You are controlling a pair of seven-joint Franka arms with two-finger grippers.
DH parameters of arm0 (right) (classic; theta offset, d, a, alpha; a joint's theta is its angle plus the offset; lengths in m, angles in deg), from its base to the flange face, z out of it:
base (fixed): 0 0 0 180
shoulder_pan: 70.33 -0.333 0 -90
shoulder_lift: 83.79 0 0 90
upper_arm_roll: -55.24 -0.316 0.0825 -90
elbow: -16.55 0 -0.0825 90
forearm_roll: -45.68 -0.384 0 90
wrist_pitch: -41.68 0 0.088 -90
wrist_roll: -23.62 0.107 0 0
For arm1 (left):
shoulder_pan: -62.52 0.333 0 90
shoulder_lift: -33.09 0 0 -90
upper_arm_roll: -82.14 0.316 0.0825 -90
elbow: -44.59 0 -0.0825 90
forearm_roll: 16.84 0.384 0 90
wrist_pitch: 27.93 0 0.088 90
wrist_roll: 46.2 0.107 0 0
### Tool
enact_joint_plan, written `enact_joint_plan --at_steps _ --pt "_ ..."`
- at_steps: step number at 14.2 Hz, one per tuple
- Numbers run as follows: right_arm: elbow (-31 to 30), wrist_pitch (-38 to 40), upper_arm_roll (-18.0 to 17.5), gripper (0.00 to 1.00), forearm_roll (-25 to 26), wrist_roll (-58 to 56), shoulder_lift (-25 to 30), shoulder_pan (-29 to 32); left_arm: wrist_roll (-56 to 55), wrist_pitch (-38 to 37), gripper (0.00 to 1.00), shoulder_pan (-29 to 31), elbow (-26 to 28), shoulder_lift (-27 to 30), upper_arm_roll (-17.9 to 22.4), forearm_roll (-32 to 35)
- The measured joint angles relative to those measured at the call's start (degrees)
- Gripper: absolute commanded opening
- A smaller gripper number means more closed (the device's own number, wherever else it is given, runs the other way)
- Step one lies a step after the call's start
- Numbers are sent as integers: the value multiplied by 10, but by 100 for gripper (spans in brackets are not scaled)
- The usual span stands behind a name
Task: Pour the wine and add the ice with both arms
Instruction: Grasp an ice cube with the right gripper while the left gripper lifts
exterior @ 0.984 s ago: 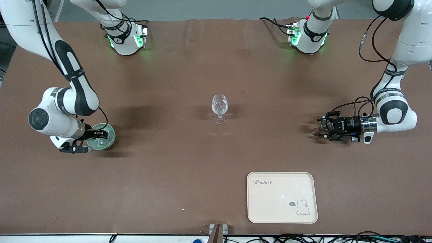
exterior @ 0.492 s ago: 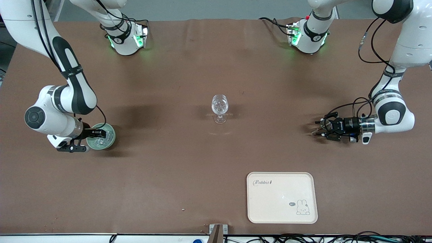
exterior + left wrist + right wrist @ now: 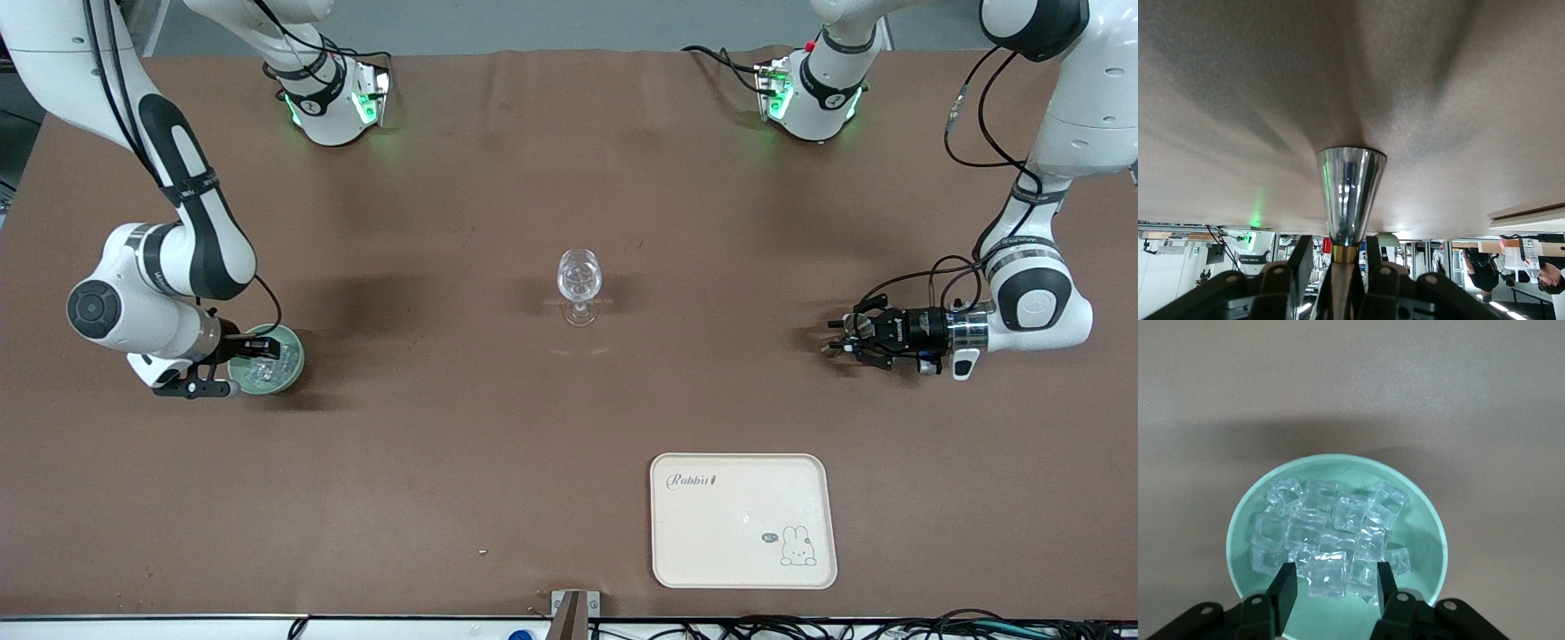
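Note:
My right gripper (image 3: 260,353) is open just over the pale green bowl (image 3: 291,364) at the right arm's end of the table. In the right wrist view the bowl (image 3: 1338,459) holds several clear ice cubes (image 3: 1318,527). One cube sits between the gripper's (image 3: 1336,570) fingers (image 3: 1286,583) with a gap on each side. My left gripper (image 3: 834,340) lies low and level at the left arm's end. Its fingers (image 3: 1301,257) flank the brown stem of a shiny metal cone (image 3: 1350,193) and do not press on it. An empty wine glass (image 3: 579,280) stands mid-table.
A cream tray (image 3: 742,520) with a rabbit drawing lies nearer the front camera than the left gripper. The arm bases (image 3: 333,102) stand along the table's back edge. Bare brown table lies between the glass and each gripper.
The right arm shifted slightly over the bowl. The left gripper moved forward a little toward mid-table, and its fingers look closer together than before.

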State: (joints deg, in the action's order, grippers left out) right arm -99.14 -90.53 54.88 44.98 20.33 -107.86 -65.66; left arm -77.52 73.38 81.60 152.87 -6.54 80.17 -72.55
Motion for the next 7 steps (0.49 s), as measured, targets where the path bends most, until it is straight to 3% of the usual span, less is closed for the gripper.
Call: enact_joint_plan --at_steps 1,4,7 --pt "-1 0 0 28 0 0 0 0 0 0 38 1 -1 0 0 0" --pt "-1 0 -1 11 0 0 0 -2 0 0 38 3 -8 -4 0 0" --pt "-1 0 -1 9 0 0 0 -4 0 0 23 3 -20 -17 0 0"
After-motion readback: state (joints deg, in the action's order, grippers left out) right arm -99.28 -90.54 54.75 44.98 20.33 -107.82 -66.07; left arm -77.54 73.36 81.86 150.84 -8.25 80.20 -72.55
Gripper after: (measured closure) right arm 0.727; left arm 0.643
